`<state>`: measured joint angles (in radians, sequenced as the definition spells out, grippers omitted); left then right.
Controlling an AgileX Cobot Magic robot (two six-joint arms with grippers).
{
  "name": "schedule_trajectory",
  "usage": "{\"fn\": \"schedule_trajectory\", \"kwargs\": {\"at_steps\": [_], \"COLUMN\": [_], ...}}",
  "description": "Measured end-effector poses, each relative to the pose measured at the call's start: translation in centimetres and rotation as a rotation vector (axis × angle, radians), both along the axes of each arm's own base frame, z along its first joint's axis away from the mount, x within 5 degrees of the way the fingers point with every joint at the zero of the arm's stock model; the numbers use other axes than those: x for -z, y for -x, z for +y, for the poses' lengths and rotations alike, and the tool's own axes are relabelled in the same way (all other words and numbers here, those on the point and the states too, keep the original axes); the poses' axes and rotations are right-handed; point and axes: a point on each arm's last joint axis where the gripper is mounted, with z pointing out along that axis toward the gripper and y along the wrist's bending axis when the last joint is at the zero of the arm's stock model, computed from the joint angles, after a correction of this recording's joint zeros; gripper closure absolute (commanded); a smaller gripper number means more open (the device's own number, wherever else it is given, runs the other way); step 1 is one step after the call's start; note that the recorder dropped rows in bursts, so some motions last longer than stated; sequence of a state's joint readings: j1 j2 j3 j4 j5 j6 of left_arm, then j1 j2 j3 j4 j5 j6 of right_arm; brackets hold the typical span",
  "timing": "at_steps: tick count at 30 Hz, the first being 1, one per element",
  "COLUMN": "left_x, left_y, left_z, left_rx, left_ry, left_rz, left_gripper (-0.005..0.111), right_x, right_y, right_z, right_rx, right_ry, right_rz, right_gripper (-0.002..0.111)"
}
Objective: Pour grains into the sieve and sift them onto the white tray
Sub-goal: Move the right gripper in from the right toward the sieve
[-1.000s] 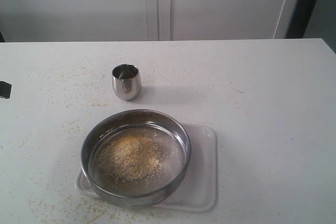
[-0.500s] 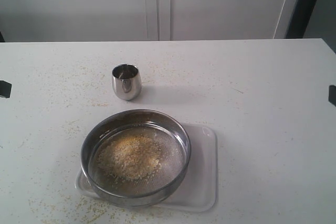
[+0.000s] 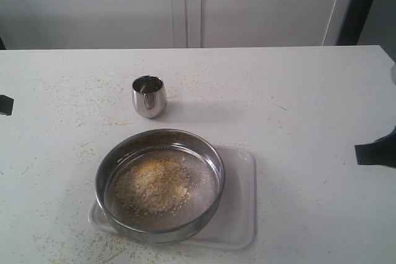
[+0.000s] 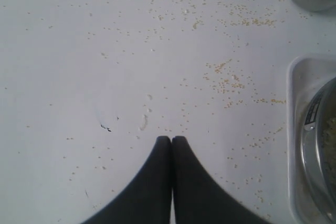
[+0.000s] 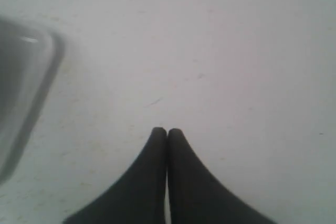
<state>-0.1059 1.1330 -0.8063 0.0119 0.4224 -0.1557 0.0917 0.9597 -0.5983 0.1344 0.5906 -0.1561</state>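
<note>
We record the wide round steel sieve (image 3: 158, 233), sandy grains (image 3: 151, 185) heaped inside, resting on the flat white tray (image 3: 241, 214); left fingers (image 4: 152, 182) and right fingers (image 5: 186, 182) clenched empty, apart from it on either side.

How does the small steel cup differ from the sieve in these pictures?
The cup is small and narrow; the sieve is far wider and shallow. The cup stands directly on the table; the sieve rests on the white tray. The sieve holds a heap of grains; no grains show inside the cup. Both are round, made of shiny steel, and stand upright.
</note>
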Motion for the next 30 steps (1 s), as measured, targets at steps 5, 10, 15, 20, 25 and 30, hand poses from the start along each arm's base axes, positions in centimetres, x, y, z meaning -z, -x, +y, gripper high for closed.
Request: {"fn": "schedule_trajectory", "kwargs": {"at_steps": [5, 10, 15, 20, 25, 30], "left_x": [0.0, 0.0, 0.0, 0.0, 0.0, 0.0], "left_y": [0.0, 0.0, 0.0, 0.0, 0.0, 0.0], "left_z": [0.0, 0.0, 0.0, 0.0, 0.0, 0.0], "left_rx": [0.000, 0.000, 0.000, 0.000, 0.000, 0.000], "left_ry": [0.000, 0.000, 0.000, 0.000, 0.000, 0.000], "left_rz": [0.000, 0.000, 0.000, 0.000, 0.000, 0.000], "left_gripper": [0.107, 0.107, 0.107, 0.107, 0.107, 0.107], "right_x": [0.0, 0.3, 0.3, 0.4, 0.3, 0.5], "right_y": [-0.3, -0.6, -1.6, -3.2, -4.7, -6.2], "right_z": [2.2, 4.3, 6.5, 8.9, 11.5, 13.7], "right_rx": [-0.149, -0.260, -0.347, -0.403, -0.443, -0.460], "right_ry": [-0.062, -0.073, -0.068, -0.066, -0.074, -0.066], "right_rz": [0.085, 0.164, 0.189, 0.223, 0.243, 0.264], "right_gripper": [0.108, 0.108, 0.108, 0.108, 0.108, 0.108]}}
